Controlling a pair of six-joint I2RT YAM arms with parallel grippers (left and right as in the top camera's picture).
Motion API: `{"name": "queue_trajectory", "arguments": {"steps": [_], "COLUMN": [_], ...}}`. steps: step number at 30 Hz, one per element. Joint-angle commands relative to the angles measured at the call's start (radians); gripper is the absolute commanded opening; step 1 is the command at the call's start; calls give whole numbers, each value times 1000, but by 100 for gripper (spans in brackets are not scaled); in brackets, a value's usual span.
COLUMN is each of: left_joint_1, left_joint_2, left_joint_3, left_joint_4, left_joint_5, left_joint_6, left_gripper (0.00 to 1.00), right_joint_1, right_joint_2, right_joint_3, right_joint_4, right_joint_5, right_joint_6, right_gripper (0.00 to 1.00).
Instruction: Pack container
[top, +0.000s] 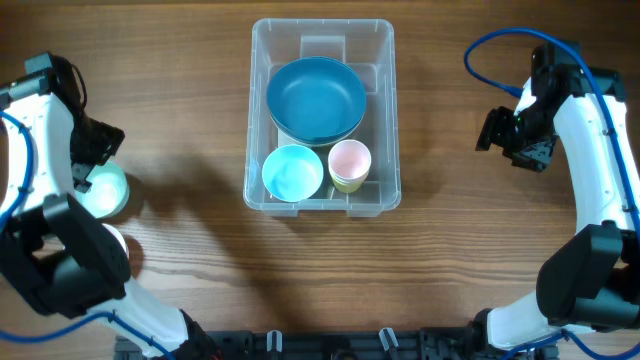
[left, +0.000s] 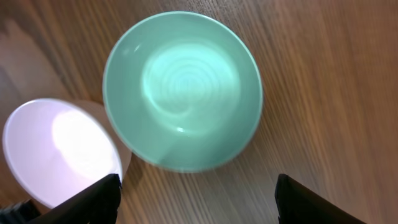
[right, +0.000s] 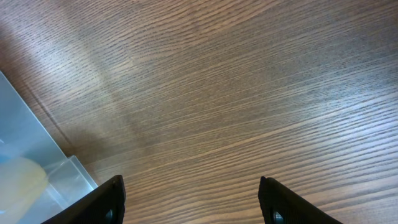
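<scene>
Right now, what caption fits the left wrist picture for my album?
Open left claw above a mint-green bowl beside a pale pink cup on the wooden table.

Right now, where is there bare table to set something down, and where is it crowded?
Free: the table between the container and the right gripper. Crowded: inside the container, and by the left gripper, with mint bowl and pale cup.

- One container (top: 396, 130).
- Three bowls: a large blue bowl (top: 316, 97) at the container's 12 o'clock, a small light-blue bowl (top: 292, 172) at its 7 o'clock, and a mint bowl (left: 182, 90) on the table (top: 450, 260).
- Two cups: a pink cup (top: 350, 162) at the container's 5 o'clock, and a pale cup (left: 59, 149) at the mint bowl's 6 o'clock.
</scene>
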Motion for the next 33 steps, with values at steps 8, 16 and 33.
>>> {"name": "queue_trajectory", "arguments": {"steps": [8,16,33], "left_joint_1": [10,6,-584], "left_joint_2": [219,261,-296], "left_joint_3": [-6,-6,134], "left_joint_4": [147,171,-10], "left_joint_5": [26,77,100], "left_joint_6": [114,141,80], "left_gripper": [79,7,4], "right_joint_1": [2,2,2], "right_joint_2": [-12,-12,-12], "right_joint_3": [15,15,15], "right_joint_4": [-11,-13,-21], "right_joint_5": [-12,4,2], "right_joint_6": [-20,-20,-16], "right_gripper": [70,70,70]}}
